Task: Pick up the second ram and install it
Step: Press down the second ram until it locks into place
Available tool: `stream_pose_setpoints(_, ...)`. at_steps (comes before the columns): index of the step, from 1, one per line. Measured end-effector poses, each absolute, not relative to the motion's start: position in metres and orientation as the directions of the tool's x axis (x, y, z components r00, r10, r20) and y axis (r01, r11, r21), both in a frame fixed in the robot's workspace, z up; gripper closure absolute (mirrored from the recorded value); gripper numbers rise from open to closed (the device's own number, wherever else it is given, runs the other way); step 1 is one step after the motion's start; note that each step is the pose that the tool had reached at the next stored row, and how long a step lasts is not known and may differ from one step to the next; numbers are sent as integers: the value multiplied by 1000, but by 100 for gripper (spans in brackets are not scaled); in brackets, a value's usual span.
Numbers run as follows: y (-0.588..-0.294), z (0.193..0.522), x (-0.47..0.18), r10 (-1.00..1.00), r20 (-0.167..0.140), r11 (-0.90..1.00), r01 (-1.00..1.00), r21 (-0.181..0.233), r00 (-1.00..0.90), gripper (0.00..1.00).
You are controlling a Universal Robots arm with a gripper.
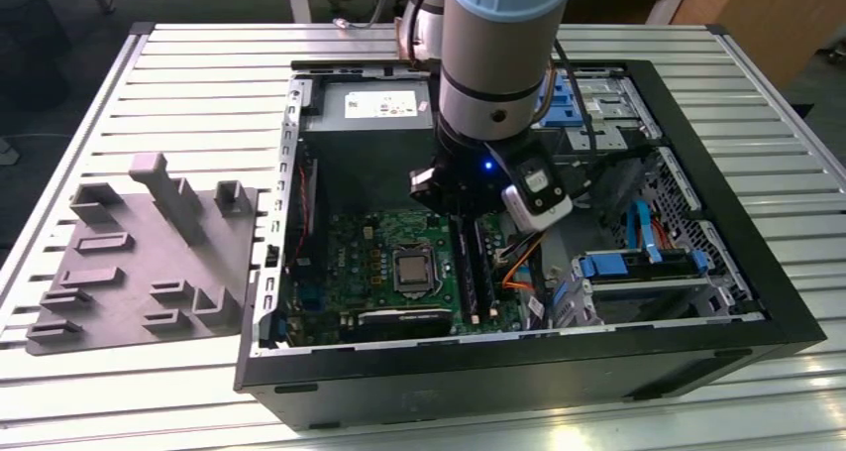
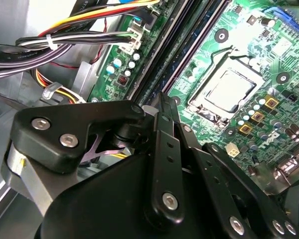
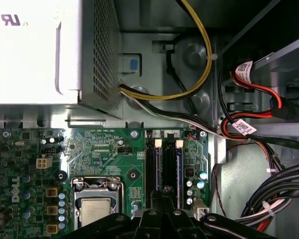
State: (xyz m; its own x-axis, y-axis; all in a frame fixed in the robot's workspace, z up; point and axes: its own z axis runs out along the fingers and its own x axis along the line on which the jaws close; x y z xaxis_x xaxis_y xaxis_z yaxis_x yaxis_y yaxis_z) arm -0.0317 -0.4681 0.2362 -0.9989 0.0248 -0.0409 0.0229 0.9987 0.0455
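Note:
My gripper (image 1: 466,213) hangs low inside the open computer case, right over the long black memory slots (image 1: 474,268) beside the processor (image 1: 412,270). In both wrist views the gripper (image 2: 162,99) (image 3: 164,201) has its jaws drawn together and its tips sit just above the slot bank (image 3: 164,164). A thin dark green strip, seemingly the second ram (image 2: 165,56), stands on edge in the slots ahead of the tips. I cannot tell whether the fingers touch it, but nothing is between them.
The case (image 1: 529,372) lies open on a slatted table (image 1: 198,84). The power supply (image 3: 40,50) and cable bundles (image 3: 199,74) crowd the slots' far end, and drive bays (image 1: 635,268) sit on the exterior view's right. A grey moulded fixture (image 1: 146,253) lies on the left.

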Motion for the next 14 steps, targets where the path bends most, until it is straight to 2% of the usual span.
stream_pose_setpoints(14, -472, 236, -32, 25, -41, 999, 23, 45, -999, 89)
